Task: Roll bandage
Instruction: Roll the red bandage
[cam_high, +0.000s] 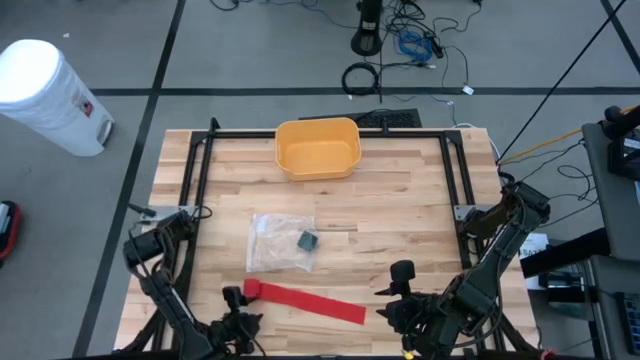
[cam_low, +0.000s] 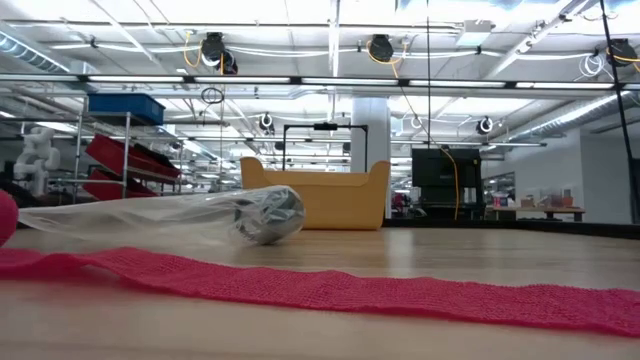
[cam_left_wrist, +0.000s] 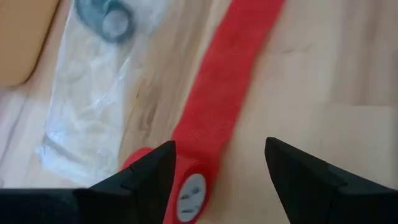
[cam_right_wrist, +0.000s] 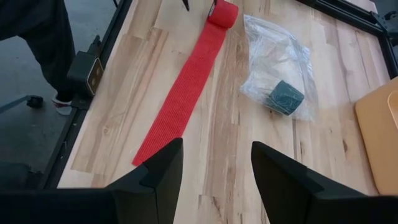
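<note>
**Red bandage unrolled on the wood, both pincers spread and empty**

Red elastic bandage is laid flat across the near part of the wooden table, a long strip with its still-wound roll end set directly in front of the left gripper. In the left wrist view the roll is seen just ahead of that pincer's spread fingers, close to the gap between them but not gripped — nothing is held. From the roll the strip is run away from the left pincer toward the right gripper, and its loose end is seen just ahead of the right pincer's fingers.

The right pincer is likewise held wide apart and empty above the boards, well clear of the strip.

Beyond the bandage, farther from both pincers, a clear plastic bag is laid on the table, with a dark green roll inside it — nearer the left pincer's side than the right's. Farther still, at the table's far edge, a yellow bin is set upright. In the low view the strip is stretched across the foreground, with the bag behind it.
</note>
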